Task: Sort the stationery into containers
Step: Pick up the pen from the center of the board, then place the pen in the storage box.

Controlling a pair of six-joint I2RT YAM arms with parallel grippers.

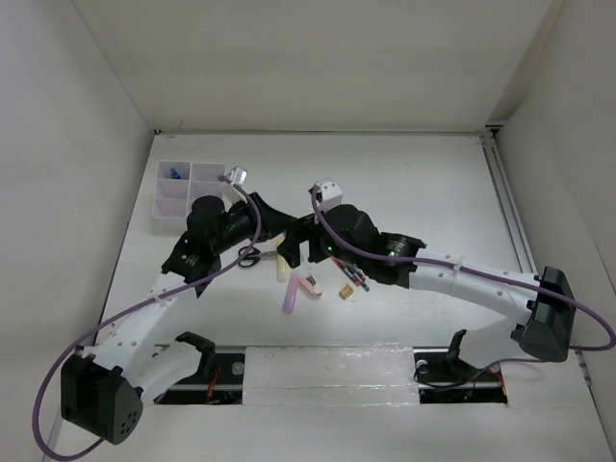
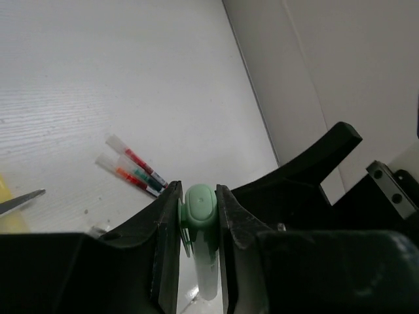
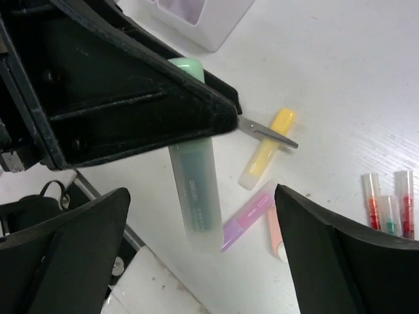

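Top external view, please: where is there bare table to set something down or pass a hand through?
Bare: the far right, between the right arm and the back wall, and the strip right of the organizer along that wall. Crowded: the centre, where the arms meet over the scissors, highlighters, pens and tan block.

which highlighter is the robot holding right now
The green-capped translucent highlighter, clamped in the left gripper. The yellow highlighter and the pink highlighter lie loose on the white table.
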